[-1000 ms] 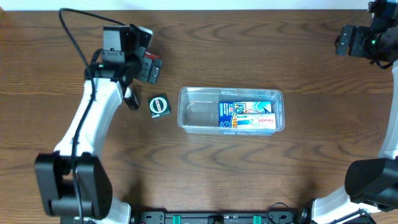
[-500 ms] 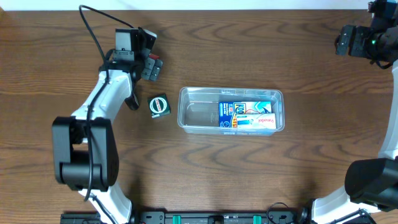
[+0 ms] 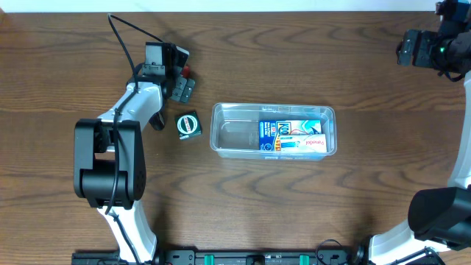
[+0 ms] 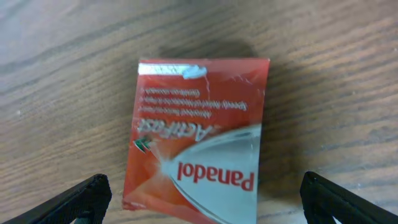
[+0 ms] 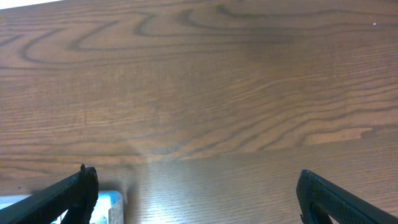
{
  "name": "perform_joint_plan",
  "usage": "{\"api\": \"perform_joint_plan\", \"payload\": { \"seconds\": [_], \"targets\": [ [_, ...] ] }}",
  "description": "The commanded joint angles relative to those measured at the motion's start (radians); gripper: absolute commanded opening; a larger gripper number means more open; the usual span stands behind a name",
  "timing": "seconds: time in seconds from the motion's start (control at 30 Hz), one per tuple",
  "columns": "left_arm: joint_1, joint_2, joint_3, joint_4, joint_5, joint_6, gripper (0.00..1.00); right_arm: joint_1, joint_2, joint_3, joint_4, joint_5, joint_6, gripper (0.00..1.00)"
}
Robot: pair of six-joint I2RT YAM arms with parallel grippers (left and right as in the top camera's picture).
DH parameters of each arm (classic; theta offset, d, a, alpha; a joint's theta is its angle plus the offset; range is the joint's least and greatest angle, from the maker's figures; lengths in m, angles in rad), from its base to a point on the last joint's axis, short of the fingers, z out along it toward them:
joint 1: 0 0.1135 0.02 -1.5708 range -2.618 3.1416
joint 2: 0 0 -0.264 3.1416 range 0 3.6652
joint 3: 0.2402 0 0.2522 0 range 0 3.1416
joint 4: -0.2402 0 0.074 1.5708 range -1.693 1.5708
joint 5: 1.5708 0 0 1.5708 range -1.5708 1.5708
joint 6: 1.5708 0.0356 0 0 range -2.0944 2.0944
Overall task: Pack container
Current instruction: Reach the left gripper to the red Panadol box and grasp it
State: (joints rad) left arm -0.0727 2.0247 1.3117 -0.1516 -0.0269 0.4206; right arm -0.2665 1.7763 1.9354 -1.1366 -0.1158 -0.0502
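While the left pincer (image 4: 202, 202) is hovering over a red Panadol box (image 4: 199, 137), its fingers are standing wide apart, one on each side of the box; no contact that I can make out, so nothing is being held; the box is lying flat on the tabletop (image 3: 294, 213), off the far-left corner of the container (image 3: 234, 137) and apart from it; the container is sitting mid-tabletop, upright and open-topped; two blue-and-white boxes are lying flat in its right half; its left half is looking bare; a small dark item with a white ring (image 3: 188, 124) is lying on the wood just beside the container's left end, not touching it; label too small to read; the right pincer (image 5: 199, 199) is hanging at the far right corner, fingers spread, gripping nothing, mostly bare wood under it; judging by this, two items are packed and two are looking left to go: red box first, dark item after; the free left half is looking roomy enough for both, though I'm guessing.
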Motion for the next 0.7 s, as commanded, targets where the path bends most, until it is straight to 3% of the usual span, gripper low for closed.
{"api": "perform_joint_plan", "payload": {
  "seconds": [0.0,0.67],
  "targets": [
    [0.007,0.006,0.016,0.021,-0.008,0.013,0.98,-0.007,-0.007,0.009,-0.001,-0.001,0.016,0.99],
    [0.009,0.084,0.016,0.089,-0.007,-0.025,1.00,-0.007,-0.007,0.009,0.000,-0.001,0.016,0.99]
  ]
}}
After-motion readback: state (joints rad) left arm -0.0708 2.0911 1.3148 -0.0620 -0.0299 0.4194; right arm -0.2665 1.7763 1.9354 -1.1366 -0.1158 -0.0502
